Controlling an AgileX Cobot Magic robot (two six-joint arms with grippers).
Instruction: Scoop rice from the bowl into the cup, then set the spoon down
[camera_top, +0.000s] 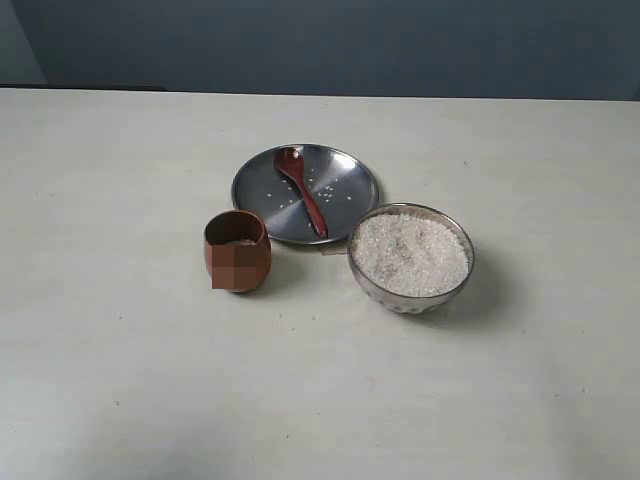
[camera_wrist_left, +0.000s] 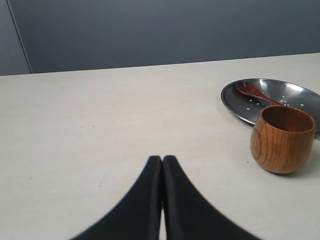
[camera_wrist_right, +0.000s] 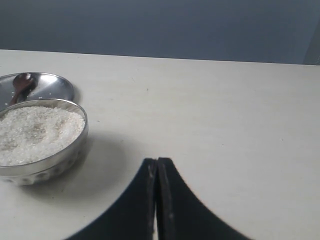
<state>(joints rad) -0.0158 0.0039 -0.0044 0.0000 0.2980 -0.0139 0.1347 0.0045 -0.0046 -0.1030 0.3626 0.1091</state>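
The shiny steel bowl (camera_top: 411, 258) (camera_wrist_right: 40, 140) is heaped with white rice (camera_top: 410, 252) (camera_wrist_right: 35, 132) right of centre. Left of it stands the reddish-brown wooden cup (camera_top: 238, 250) (camera_wrist_left: 282, 138), with a little rice at its bottom. The dark wooden spoon (camera_top: 301, 190) (camera_wrist_left: 255, 91) (camera_wrist_right: 21, 86) lies on the steel plate (camera_top: 350, 175) (camera_wrist_left: 235, 97) (camera_wrist_right: 50, 85), head at the far end. Neither arm shows in the exterior view. My left gripper (camera_wrist_left: 162, 159) is shut and empty, over bare table short of the cup. My right gripper (camera_wrist_right: 157, 160) is shut and empty beside the bowl.
A few loose rice grains (camera_top: 325, 190) lie scattered on the steel plate. The pale tabletop (camera_top: 120, 350) stretches wide on all sides, ending at a dark blue-grey wall (camera_top: 320, 45) behind.
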